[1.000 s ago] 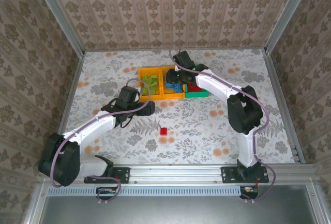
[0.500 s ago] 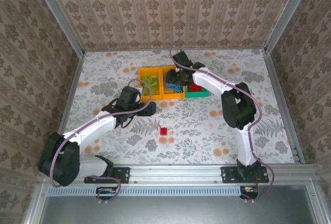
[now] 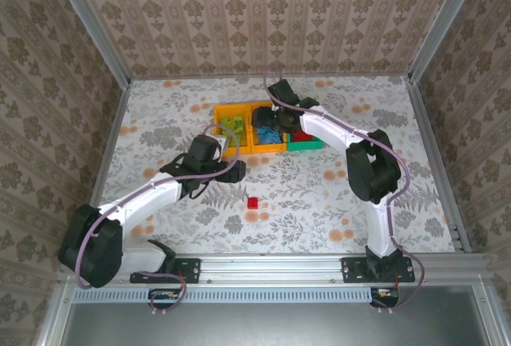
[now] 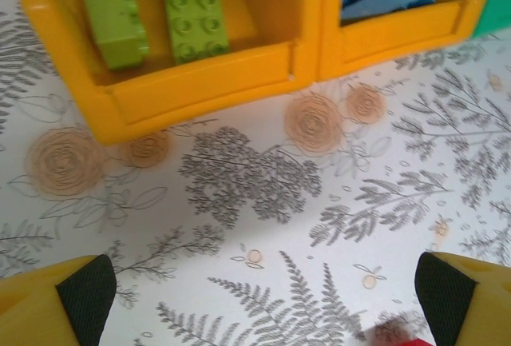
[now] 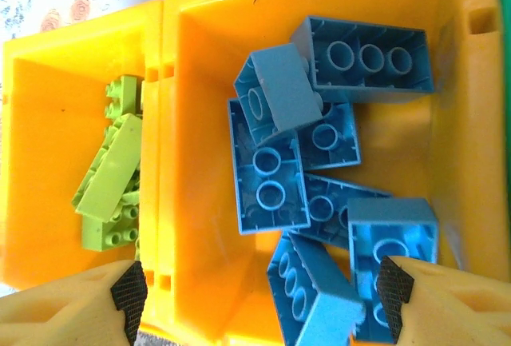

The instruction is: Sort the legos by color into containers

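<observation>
Lime legos and blue legos binned, one red lego loose toward table near edge; left gripper, right gripper both agape, empty.

Blue legos in orange bin; lime legos in second orange bin; red lego on floral table (grey ferns).

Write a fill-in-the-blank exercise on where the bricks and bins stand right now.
1. The loose brick lying on the table is ___ in colour.
2. The bricks in the left orange bin are ___.
3. The right gripper, jaws open, hangs over the middle orange bin, which is filled with ___ pieces.
4. The bin at the right end of the row is ___.

Missing words: red; lime green; blue; green.
</observation>
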Robot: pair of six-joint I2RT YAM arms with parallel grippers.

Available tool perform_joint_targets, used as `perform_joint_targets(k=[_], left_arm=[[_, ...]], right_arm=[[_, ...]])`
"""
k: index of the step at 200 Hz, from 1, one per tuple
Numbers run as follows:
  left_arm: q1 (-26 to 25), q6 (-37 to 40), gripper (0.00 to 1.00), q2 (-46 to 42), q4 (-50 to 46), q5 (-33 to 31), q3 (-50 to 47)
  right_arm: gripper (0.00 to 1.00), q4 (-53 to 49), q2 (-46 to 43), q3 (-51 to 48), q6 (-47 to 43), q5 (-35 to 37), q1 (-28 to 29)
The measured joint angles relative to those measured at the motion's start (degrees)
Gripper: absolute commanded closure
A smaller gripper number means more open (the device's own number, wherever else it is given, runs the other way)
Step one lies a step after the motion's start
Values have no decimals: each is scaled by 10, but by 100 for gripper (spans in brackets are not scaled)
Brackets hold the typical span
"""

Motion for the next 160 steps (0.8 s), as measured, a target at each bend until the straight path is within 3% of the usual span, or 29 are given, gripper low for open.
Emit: perform_joint_targets(k=[71,137,160], left_arm=[[-150,22,0,28,-44,35,0],[-212,-47,0,91,-131,22,33],[-215,-70,10,135,-147,13,61]], right_arm=[[16,50,-168,-165,-2,31,-22],[13,45,-232,-268,-2,71,-65],[12,44,-258,-289,-2,85,-77]])
